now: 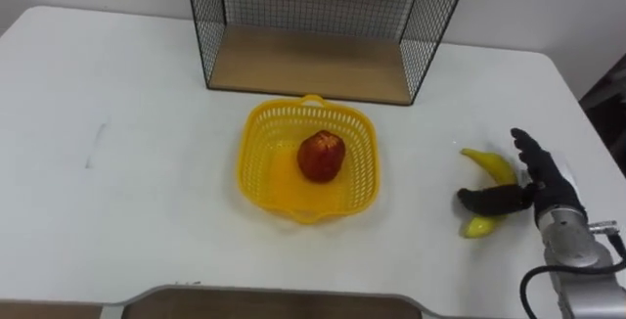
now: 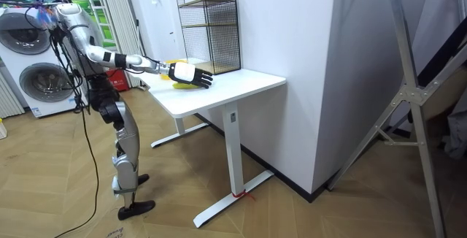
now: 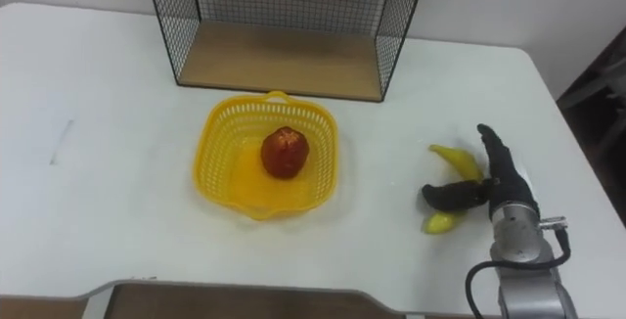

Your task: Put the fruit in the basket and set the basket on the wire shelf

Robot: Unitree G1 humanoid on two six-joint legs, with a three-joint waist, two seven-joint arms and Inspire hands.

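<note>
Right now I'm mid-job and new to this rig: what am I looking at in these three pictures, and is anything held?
The machine is a two-legged humanoid standing at a white table. Two pictures come from the camera on its head, looking down; the third comes from a camera across the room. On the table sits a yellow basket with a red apple inside, and behind it a wire shelf with a wooden floor. At the right lies a banana. The right robot hand rests on it, fingers straight, thumb across it; the banana is on the table, not lifted.
</note>
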